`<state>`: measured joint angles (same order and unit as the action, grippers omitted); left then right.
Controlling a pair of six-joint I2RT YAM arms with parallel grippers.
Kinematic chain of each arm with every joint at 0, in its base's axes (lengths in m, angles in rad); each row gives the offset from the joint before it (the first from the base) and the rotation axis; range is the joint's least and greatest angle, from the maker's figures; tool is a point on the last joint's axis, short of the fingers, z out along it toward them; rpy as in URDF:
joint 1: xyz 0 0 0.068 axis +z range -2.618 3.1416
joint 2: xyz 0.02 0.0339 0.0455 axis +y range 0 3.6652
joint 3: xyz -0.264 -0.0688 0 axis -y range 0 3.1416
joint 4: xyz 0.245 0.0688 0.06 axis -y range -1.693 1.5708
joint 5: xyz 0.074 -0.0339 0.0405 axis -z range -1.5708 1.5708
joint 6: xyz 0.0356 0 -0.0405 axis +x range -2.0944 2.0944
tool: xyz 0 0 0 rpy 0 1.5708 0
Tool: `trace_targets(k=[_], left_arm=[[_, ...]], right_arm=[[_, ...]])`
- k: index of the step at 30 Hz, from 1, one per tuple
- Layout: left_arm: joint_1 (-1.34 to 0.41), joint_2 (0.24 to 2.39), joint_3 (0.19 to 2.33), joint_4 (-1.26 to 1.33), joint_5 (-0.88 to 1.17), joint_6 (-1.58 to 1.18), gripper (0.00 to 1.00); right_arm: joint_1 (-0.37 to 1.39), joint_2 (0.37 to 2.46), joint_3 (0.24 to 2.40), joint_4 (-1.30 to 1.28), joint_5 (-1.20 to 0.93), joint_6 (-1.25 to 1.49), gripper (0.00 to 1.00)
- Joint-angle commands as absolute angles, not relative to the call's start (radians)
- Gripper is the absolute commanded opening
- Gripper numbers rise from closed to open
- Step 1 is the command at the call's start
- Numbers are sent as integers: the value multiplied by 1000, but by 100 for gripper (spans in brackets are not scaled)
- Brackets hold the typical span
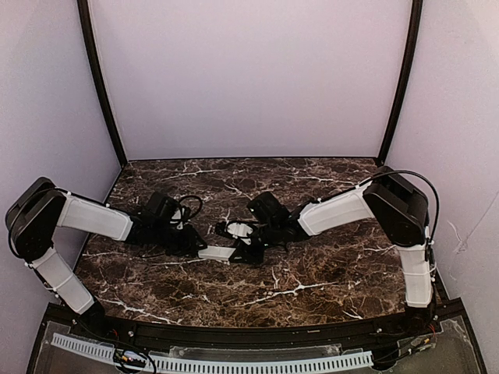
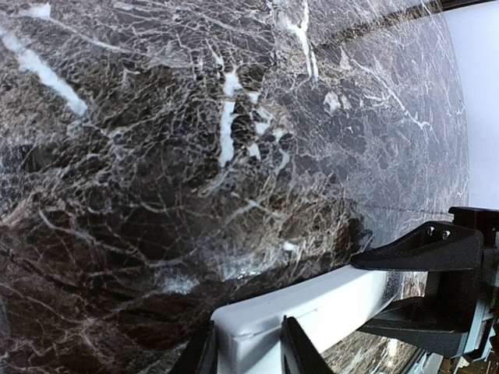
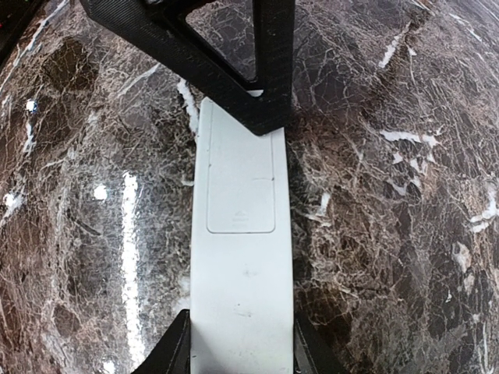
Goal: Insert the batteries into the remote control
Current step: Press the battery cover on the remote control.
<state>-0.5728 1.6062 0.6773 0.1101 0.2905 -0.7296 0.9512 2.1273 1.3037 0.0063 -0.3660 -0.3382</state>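
White slim plastic remote control [image 3: 242, 257] bridges both grippers over the dark marble table [image 1: 312, 273]: right gripper [image 3: 242, 343] jaws clamp one end, left gripper [image 2: 248, 347] jaws are part open over the other. We read this as steadying it, battery cover [image 3: 241, 187] facing up, still fitted. We see no batteries anywhere.
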Motion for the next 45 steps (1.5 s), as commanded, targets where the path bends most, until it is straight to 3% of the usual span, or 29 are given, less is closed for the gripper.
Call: trace_targets(k=[1, 3, 7, 9, 14, 28, 36, 45], left_arm=[[-566, 1643, 621, -8, 252, -725, 28], [-566, 1638, 617, -4, 270, -718, 28], [-566, 1648, 619, 35, 326, -693, 47], [-567, 1648, 611, 70, 356, -684, 52], [-574, 1684, 620, 112, 391, -678, 55], [-579, 1744, 591, 151, 496, -649, 46], [-571, 1752, 587, 112, 459, -632, 33], [-558, 1756, 577, 116, 460, -629, 26]], right_arm=[[963, 2133, 1266, -57, -323, -324, 15], [963, 2135, 1266, -56, -322, -324, 15], [963, 2143, 1273, -56, -329, -320, 14], [963, 2146, 1278, -57, -333, -315, 14], [963, 2149, 1278, -48, -342, -311, 13], [959, 2167, 1237, -5, -346, -293, 2], [953, 2162, 1215, -4, -346, -288, 0], [947, 2153, 1190, 27, -351, -284, 0]])
